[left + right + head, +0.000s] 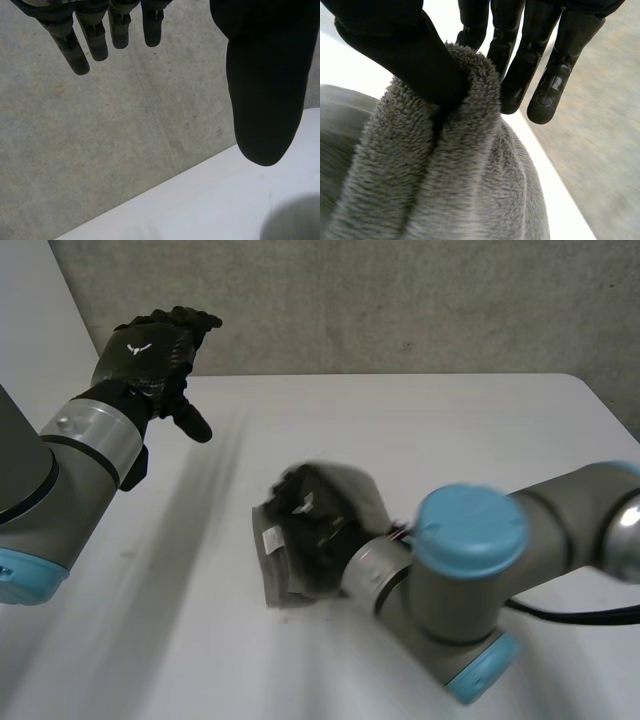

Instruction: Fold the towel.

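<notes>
Grey fluffy towel (455, 190), bunched on the table (450, 430), looks soft and light so it'll sag wherever it isn't held, best grabbed by the corners; right hand (405, 45) has a fold pinched between thumb and fingers (maybe an edge, hard to tell), left hand (150, 355) hangs open, empty.

We hold our left hand (150, 352) raised at the end of our left arm (70, 455), palm turned away from us. Its fingers (67, 42) are straight and set well apart from the thumb, gripping nothing. Our right arm (470, 560) reaches across in front of us, and our right hand (315, 530) pinches a fold of the towel (450, 190) between thumb and fingers.
</notes>
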{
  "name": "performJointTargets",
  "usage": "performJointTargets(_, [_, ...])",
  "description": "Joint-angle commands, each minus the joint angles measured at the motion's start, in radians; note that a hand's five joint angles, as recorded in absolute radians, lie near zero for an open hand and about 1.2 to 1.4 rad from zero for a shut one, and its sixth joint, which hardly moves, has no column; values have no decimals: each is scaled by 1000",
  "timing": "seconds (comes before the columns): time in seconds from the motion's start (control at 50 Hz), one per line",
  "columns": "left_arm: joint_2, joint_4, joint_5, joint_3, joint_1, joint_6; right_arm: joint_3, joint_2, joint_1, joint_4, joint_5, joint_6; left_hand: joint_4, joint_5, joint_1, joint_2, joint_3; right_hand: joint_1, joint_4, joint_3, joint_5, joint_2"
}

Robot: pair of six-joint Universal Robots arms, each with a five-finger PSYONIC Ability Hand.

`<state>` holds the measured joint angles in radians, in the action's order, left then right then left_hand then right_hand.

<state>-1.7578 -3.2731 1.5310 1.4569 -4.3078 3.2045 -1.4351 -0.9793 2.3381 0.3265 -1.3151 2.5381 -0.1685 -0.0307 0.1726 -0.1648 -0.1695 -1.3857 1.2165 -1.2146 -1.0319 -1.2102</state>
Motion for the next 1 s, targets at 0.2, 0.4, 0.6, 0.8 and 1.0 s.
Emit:
performJointTargets(0.2, [-2,1,1,-3,0,-3,-70,-91,4,-37,-33,18,-6,31,2,-10,-5,1211,-1042,1040,1032,1036])
performJointTargets(0.4, [-43,7,3,0,55,-89,-148,-233,-209,-81,-135,449,-10,27,6,-13,-9,1211,-1042,1040,1032,1036])
performJointTargets(0.6, [-230,44,118,-10,169,-161,-4,-131,-287,-331,-3,646,-30,6,26,-34,-29,1211,-1042,1040,1032,1036])
performJointTargets(0.8, [-393,61,232,5,198,-155,125,54,-278,-391,28,631,-27,9,23,-31,-26,1211,-1042,1040,1032,1036])
performJointTargets(1.0, [-434,61,232,14,200,-150,153,137,-270,-391,22,479,-22,15,17,-25,-21,1211,-1042,1040,1032,1036])
